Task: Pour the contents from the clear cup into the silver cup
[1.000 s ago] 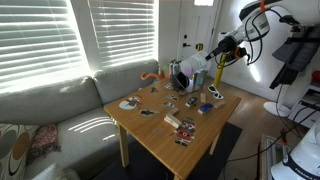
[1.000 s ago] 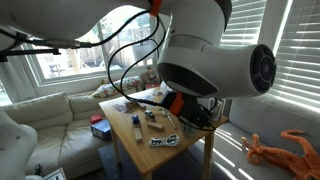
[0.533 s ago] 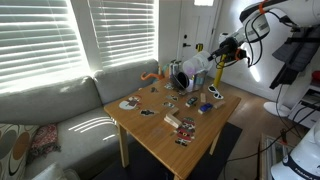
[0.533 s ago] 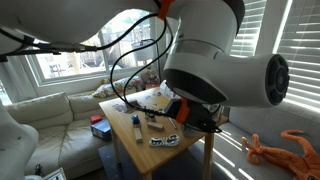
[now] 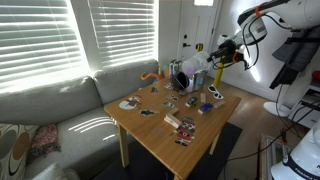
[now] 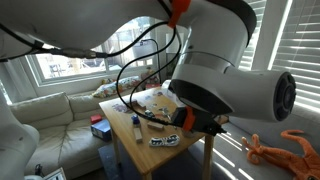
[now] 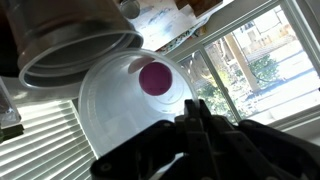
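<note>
Partly, the silver cup (image 7: 70, 40) overlaps the clear cup (image 7: 125, 115).

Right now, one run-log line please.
phase: pour | gripper: shut on large translucent plastic tumbler, tilted | target: small shiny metal cup

The arm (image 6: 215, 75) is made of fat, rounded white shells, glossy in an exterior view. One shell ends in a dark grey round cap (image 6: 284, 95). Well back from the gripper (image 7: 193, 112), an orange ring (image 6: 180, 8) bands a joint (a smaller orange patch (image 6: 186, 118) sits lower down). Black cables (image 6: 128, 72) loop loosely alongside the links behind the gripper. The gripper itself is black, and its fingers (image 7: 186, 125) look narrow, dark and blurred in the wrist view.
</note>
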You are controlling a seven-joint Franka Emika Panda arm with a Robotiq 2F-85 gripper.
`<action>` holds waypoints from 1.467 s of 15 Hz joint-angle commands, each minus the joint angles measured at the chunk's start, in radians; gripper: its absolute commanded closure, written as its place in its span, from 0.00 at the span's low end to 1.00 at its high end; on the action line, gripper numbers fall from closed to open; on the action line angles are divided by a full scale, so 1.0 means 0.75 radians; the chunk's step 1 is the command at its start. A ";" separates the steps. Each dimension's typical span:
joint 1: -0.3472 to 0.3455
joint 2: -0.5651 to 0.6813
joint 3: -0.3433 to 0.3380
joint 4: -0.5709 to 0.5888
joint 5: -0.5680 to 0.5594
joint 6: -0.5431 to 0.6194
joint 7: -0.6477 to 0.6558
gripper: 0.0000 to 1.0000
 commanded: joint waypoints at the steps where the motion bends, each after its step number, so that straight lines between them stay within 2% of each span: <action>1: -0.033 0.048 -0.001 0.024 0.065 -0.067 -0.076 0.99; 13: -0.107 0.138 -0.006 0.013 0.196 -0.227 -0.219 0.99; 22: -0.111 0.139 -0.006 0.029 0.196 -0.276 -0.228 0.99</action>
